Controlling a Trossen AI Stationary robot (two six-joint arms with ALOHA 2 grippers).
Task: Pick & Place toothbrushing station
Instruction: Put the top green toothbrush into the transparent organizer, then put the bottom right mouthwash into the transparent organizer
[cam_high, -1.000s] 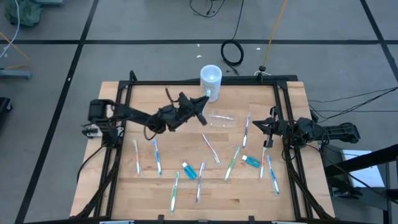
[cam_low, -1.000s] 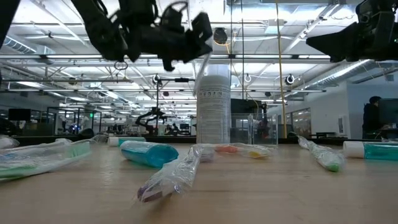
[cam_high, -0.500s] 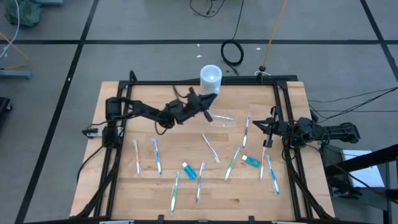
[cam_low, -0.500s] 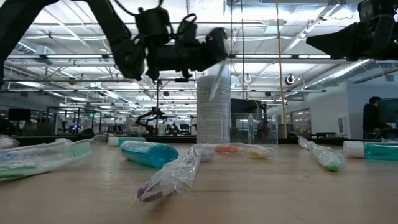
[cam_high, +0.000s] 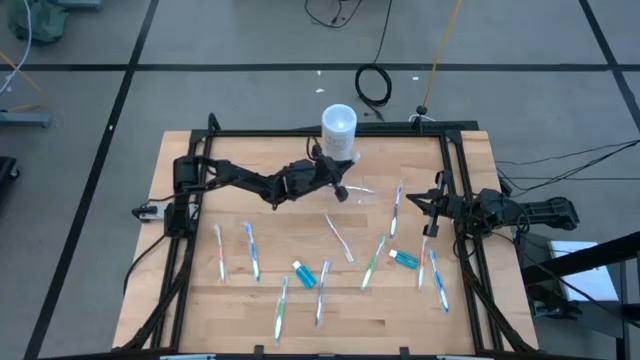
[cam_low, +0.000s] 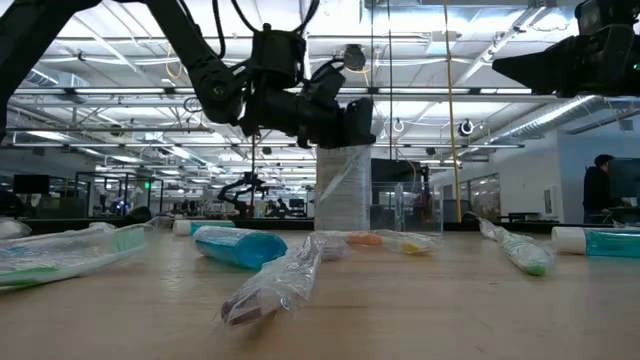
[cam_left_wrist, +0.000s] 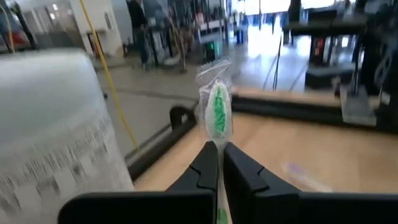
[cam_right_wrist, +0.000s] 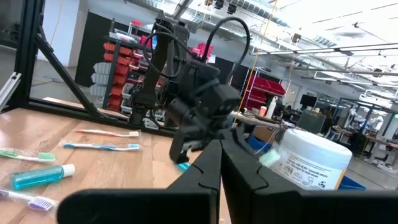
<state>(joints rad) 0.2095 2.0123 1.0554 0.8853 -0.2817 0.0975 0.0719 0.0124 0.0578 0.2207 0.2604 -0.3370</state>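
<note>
Left gripper (cam_left_wrist: 219, 163) pinched tight on wrapped green toothbrush (cam_left_wrist: 217, 112); centre over clear container (cam_high: 358, 190) before release. Right gripper (cam_right_wrist: 221, 163) closed, empty.

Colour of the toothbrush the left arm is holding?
Green, in a clear wrapper: the toothbrush pinched by the left gripper. Left wrist view shows it best.

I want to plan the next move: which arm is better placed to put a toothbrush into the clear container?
The left gripper: it is shut on a green wrapped toothbrush close to the clear container. The right gripper waits at the table's right edge.
</note>
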